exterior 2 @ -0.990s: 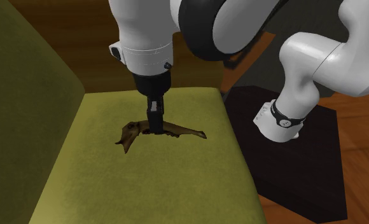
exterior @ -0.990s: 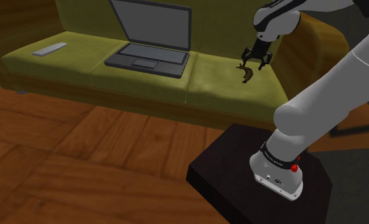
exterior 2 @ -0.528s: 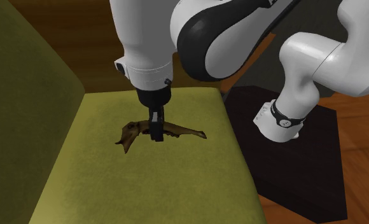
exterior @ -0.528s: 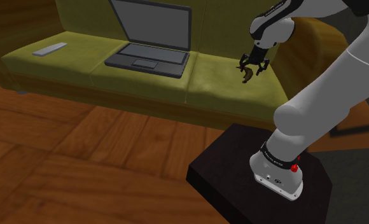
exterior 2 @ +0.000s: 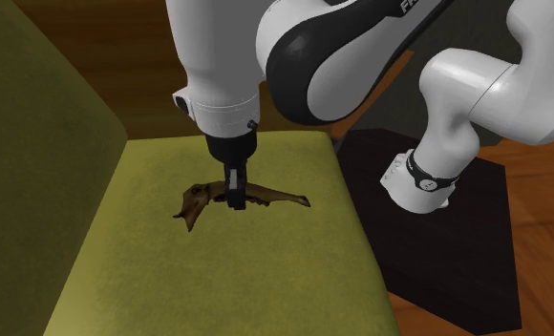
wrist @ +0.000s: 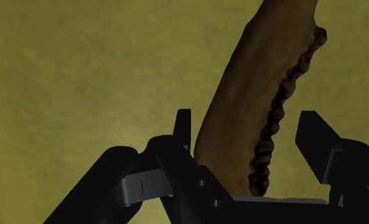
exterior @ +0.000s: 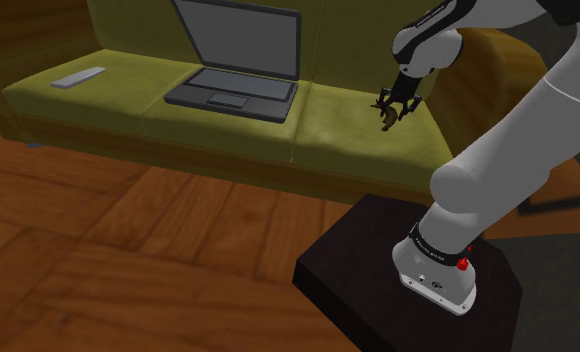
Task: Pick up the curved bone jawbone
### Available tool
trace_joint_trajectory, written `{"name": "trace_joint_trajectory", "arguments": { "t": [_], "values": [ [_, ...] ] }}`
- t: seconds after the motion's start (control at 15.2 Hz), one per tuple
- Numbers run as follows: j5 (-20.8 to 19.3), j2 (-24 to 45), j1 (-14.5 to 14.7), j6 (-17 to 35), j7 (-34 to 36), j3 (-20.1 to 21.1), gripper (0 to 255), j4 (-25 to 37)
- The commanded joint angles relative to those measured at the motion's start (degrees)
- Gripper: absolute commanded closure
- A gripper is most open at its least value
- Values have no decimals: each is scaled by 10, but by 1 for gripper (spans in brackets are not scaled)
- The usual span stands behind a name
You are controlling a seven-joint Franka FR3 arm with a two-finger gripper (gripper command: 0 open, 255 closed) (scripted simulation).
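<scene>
The light is dim and soft; the white arm (exterior 2: 476, 86) is the brightest thing, lit from above; the sofa seat (exterior 2: 218, 267) looks patchy; its back (exterior 2: 36, 143) is darker.

I see the jawbone (exterior 2: 199, 199) as a dark brown, curved bone lying flat on the olive-green sofa cushion (exterior 2: 218, 277), a little left of centre in the second exterior view. Its broad end fans out toward that frame's left and its thin end tapers toward the right. In the shoulder view it is a small dark shape (exterior: 386, 122) in the upper right of centre. Close up (wrist: 253, 95), one long edge carries a row of dark, bumpy teeth. It lies between the fingers (wrist: 313, 137), with the toothed edge clear of the nearer one.
</scene>
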Motion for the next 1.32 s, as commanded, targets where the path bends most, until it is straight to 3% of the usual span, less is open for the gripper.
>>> {"name": "trace_joint_trajectory", "arguments": {
  "t": [0.0, 1.25],
  "values": [
    [0, 1, 0, 0, 0, 0, 255, -1],
    [-23, -57, -3, -121, 22, 10, 255, 67]
  ]
}}
